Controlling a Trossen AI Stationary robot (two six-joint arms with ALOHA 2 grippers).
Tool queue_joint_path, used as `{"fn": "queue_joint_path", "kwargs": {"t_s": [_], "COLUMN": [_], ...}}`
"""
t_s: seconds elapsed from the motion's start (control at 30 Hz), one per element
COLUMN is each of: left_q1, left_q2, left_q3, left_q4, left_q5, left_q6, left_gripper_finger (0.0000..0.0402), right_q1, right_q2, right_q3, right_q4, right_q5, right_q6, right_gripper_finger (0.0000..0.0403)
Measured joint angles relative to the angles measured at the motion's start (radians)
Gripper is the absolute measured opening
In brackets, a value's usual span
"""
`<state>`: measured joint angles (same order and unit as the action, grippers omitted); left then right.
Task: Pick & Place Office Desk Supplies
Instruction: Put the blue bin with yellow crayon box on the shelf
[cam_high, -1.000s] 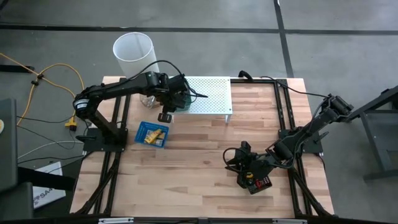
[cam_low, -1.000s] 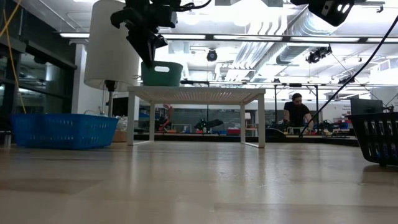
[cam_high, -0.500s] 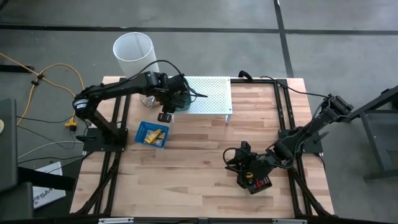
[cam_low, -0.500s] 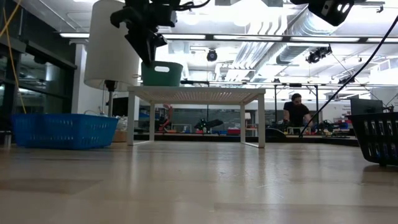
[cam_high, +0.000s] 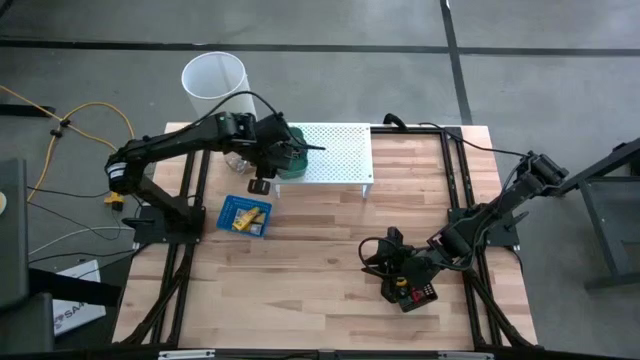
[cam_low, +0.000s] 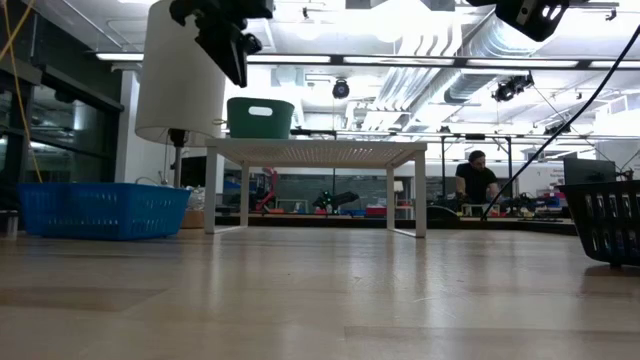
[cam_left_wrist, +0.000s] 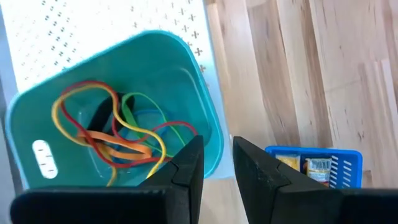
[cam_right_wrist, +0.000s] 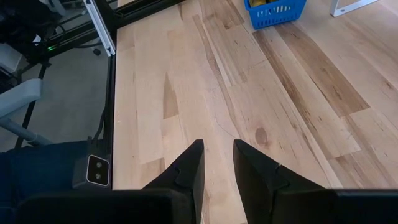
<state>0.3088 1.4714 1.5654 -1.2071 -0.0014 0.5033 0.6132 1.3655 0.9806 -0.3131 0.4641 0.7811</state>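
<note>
Though near left fingers (cam_left_wrist: 186, 171), green tray (cam_left_wrist: 186, 81) unheld.

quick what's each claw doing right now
Left claw: slightly open, holding nothing, above the green tray.
Right claw: slightly open, empty.

green tray (cam_left_wrist: 180, 93): teal-green | rings (cam_left_wrist: 118, 134): red, orange, yellow, green, blue loops | shelf (cam_high: 340, 152): white, perforated dot pattern | blue tray (cam_high: 243, 215): blue, slotted sides, yellow-and-white blocks (cam_high: 247, 218) inside | black tray (cam_low: 606, 222): black, slotted | lamp (cam_high: 213, 78): white | worktop (cam_high: 310, 280): pale wood planks, streaky grain
</note>
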Motion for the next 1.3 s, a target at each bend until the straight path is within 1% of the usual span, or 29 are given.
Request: {"fn": "queue_joint_path", "kwargs": {"t_s": [0.37,0.5,0.67,0.77,0.83,1.0,1.2,1.3], "left_q1": [-0.054,-0.089,-0.163,-0.218,-0.256,-0.332,-0.391,-0.405], "left_q2": [-0.018,-0.018,-0.017,-0.017,-0.017,-0.017,-0.008,-0.001], "left_q3": [0.000,0.000,0.000,0.000,0.000,0.000,0.000,0.000], "left_q4": [0.011,0.003,-0.023,-0.032,-0.036,-0.077,-0.189,-0.234], "left_q5": [-0.028,-0.063,-0.121,-0.163,-0.193,-0.272,-0.275,-0.275], "left_q6": [-0.032,-0.102,-0.230,-0.332,-0.430,-0.752,-1.140,-1.245], "left_gripper_finger": [0.0081,0.0081,0.0081,0.0081,0.0081,0.0081,0.0081,0.0081], "right_q1": [0.000,0.000,0.000,0.000,0.000,0.000,0.000,0.000], "right_q2": [0.000,0.000,0.000,0.000,0.000,0.000,0.000,0.000], "right_q3": [0.000,0.000,0.000,0.000,0.000,0.000,0.000,0.000], "right_q4": [0.003,0.004,0.004,0.004,0.004,0.004,0.003,0.004], "right_q5": [0.000,0.000,0.000,0.000,0.000,0.000,0.000,0.000], "right_q6": [0.000,0.000,0.000,0.000,0.000,0.000,0.000,0.000], "right_gripper_finger": [0.0073,0.0073,0.0073,0.0073,0.0073,0.0073,0.0073,0.0073]}}
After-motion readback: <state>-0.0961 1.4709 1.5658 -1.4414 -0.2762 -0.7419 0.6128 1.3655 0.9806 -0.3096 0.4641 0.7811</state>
